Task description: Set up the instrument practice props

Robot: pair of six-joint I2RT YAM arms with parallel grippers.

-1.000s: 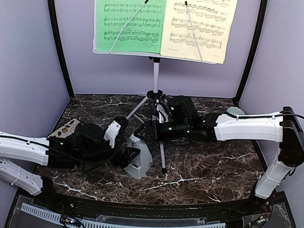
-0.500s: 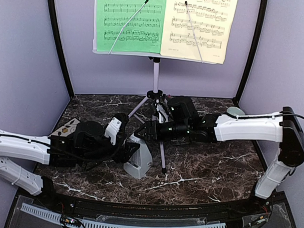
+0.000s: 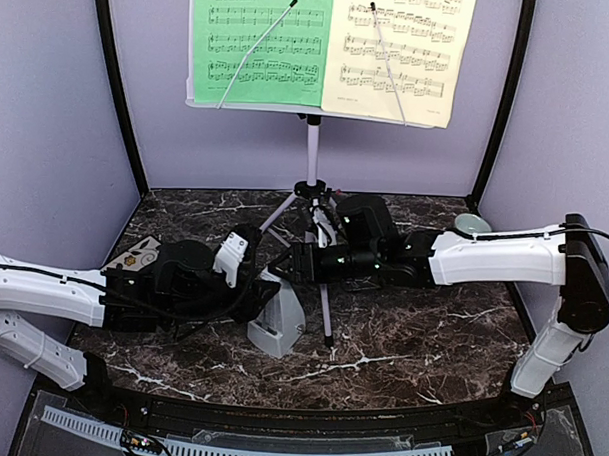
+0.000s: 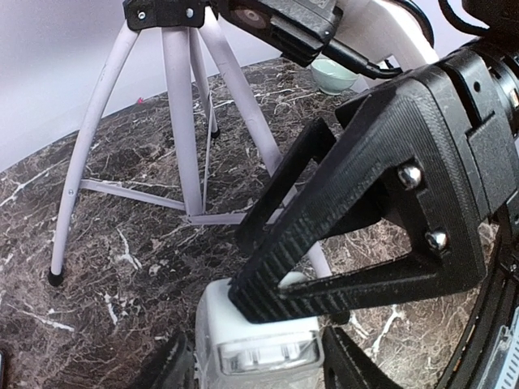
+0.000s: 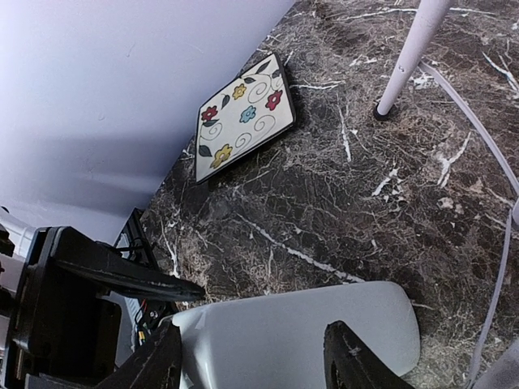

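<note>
The white tripod music stand (image 3: pixel 311 153) stands at the back. On its desk are a green music sheet (image 3: pixel 259 41) and a pale-yellow music sheet (image 3: pixel 399 51). The light-grey metronome (image 3: pixel 278 322) stands on the table in front of the tripod legs (image 4: pixel 182 130). My left gripper (image 3: pixel 254 292) is half open, and its fingers straddle the metronome (image 4: pixel 258 332) near its top on both sides. My right gripper (image 3: pixel 287 262) is part shut at the metronome's top. One of its black fingers (image 4: pixel 324 235) rests across the metronome's top.
The floral square tile (image 3: pixel 133 257) lies at the left wall, partly under my left arm, and shows in the right wrist view (image 5: pixel 243 117). The small pale-green bowl (image 3: pixel 472 223) sits at the back right. A tripod leg foot (image 5: pixel 379 109) stands close behind the metronome.
My left gripper has barely moved, and its half-open fingers still lie either side of the metronome. My right gripper has barely moved. The metronome stays in place.
</note>
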